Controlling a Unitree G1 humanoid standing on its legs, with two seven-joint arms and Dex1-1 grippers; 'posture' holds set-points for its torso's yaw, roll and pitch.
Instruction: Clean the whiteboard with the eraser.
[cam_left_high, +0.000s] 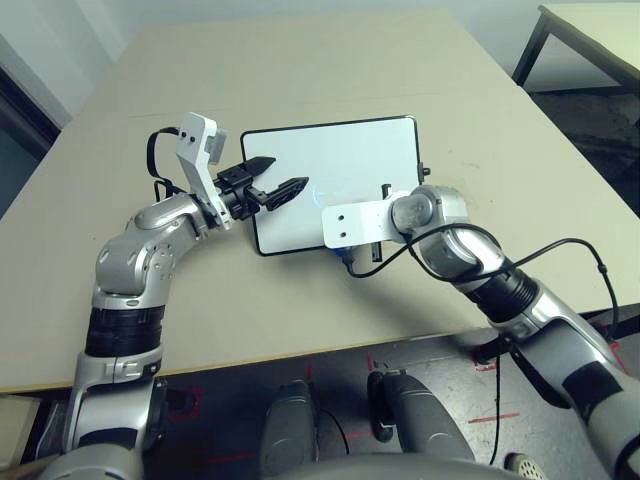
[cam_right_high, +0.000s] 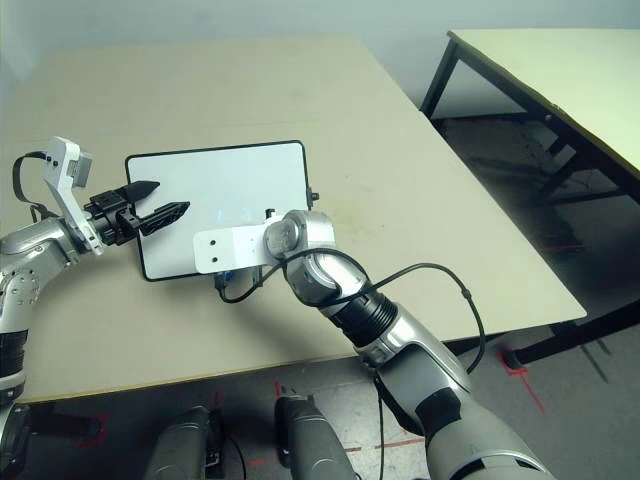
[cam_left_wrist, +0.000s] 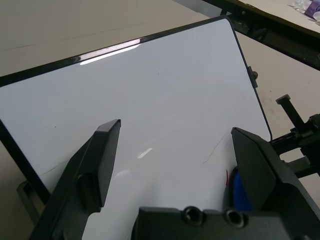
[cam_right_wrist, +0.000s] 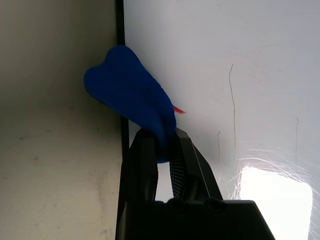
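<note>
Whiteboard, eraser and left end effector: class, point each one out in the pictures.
whiteboard (cam_left_high: 345, 170): left eye view, bare white surface.
eraser (cam_right_wrist: 131, 95): right wrist view, middle of the blue block.
left end effector (cam_left_wrist: 180, 157): left wrist view, midway between its fingertips.

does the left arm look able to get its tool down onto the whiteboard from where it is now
Probably yes. The left tool hangs open over the near-left part of the whiteboard, with bare board under its fingers. The right tool, shut on the eraser, works the board's near edge, off to one side.
</note>
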